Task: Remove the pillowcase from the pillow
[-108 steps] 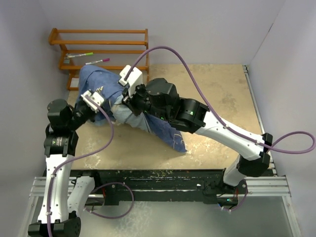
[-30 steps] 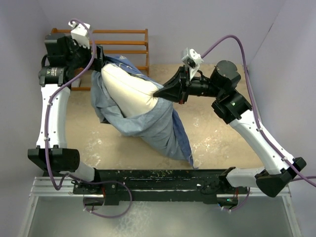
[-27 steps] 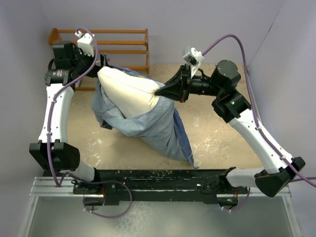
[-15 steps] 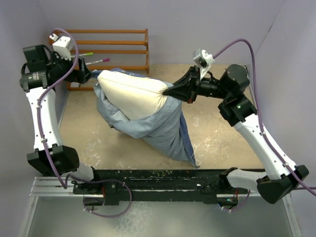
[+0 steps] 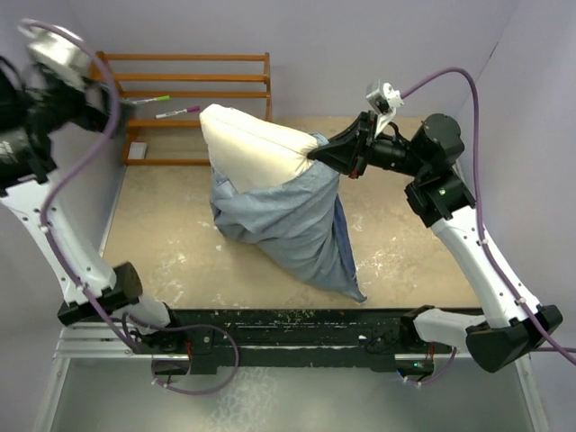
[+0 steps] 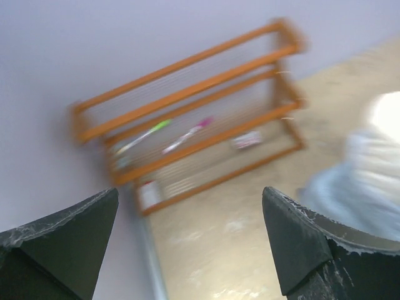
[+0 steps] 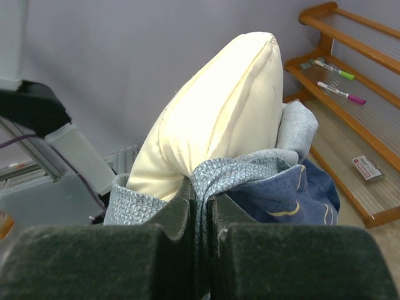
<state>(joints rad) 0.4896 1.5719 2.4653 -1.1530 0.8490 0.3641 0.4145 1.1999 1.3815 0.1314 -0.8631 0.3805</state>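
Over mid desk [image 5: 405, 207], right claw [image 5: 315, 155] is clamped tight on a fold of the pillowcase [image 5: 288, 225] at its mouth edge, cloth pinched between both fingers [image 7: 169, 212]. Pillow [image 5: 247, 148] sticks out of the case mouth, cream top end bare and pointing toward the wooden rack [image 5: 189, 81], lower part inside the blue cover, which sags toward the near desk edge. Left claw [image 6: 190, 197] is spread wide, gripping nothing, up at far left near the rack, well apart from the pillow.
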